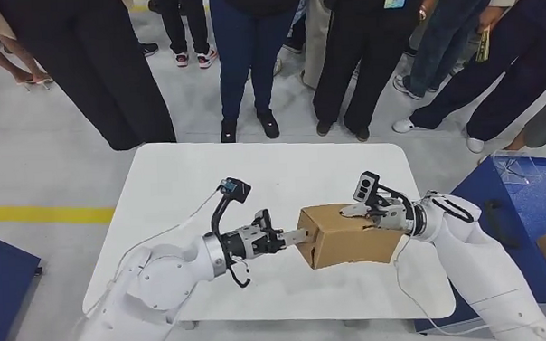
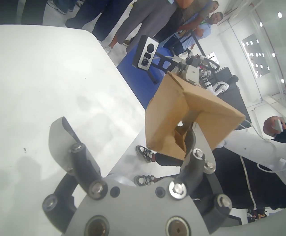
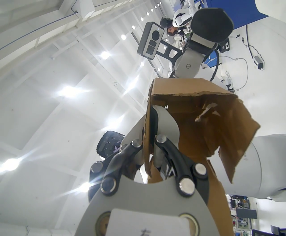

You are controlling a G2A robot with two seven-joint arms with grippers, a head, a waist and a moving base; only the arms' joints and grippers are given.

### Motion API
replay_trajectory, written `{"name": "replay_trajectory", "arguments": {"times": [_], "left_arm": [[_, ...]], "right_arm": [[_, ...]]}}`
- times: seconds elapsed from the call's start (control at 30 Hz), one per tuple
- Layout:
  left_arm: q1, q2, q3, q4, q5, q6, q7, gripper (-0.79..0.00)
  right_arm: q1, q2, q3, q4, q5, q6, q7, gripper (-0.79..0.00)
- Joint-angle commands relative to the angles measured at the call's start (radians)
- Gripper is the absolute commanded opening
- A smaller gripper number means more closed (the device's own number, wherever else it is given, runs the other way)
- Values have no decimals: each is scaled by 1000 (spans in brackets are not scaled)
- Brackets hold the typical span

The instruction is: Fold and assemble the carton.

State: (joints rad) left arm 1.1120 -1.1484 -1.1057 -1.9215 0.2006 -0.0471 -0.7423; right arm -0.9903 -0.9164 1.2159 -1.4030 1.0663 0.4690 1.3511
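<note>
The top camera sat above the arms and looked steeply down on the table (image 1: 165,174), far enough back to take in both arms. The left wrist camera (image 1: 235,190) looked along the left gripper (image 2: 126,125), well above the table and close to the carton (image 2: 165,116). The right wrist camera (image 1: 368,185) sat right against the carton, tilted up at the ceiling (image 3: 55,67). All three views shared the carton; each wrist view caught the other's camera.

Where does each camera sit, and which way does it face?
Top view: above the arms, looking down at the table; left tool and right tool meet at the carton.
Left wrist view: behind the open left tool, facing the carton.
Right wrist view: behind the right tool clamping a carton wall, tilted toward the ceiling.
Shared: the carton, in all three.
</note>
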Motion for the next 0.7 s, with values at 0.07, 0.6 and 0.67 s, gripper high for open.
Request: {"name": "replay_trajectory", "arguments": {"times": [0.07,0.6,0.67], "left_arm": [[81,16,-121,-32,-102,-42,1,0],[96,20,-148,-41,-93,-67,-4,0],[96,20,-148,-41,-93,-67,-4,0]], "right_arm": [[0,0,0,0,0,0,0,-785],[51,-15,19,-27,203,344,-458,-785],[66,-21,29,-25,306,461,-670,-785]]}}
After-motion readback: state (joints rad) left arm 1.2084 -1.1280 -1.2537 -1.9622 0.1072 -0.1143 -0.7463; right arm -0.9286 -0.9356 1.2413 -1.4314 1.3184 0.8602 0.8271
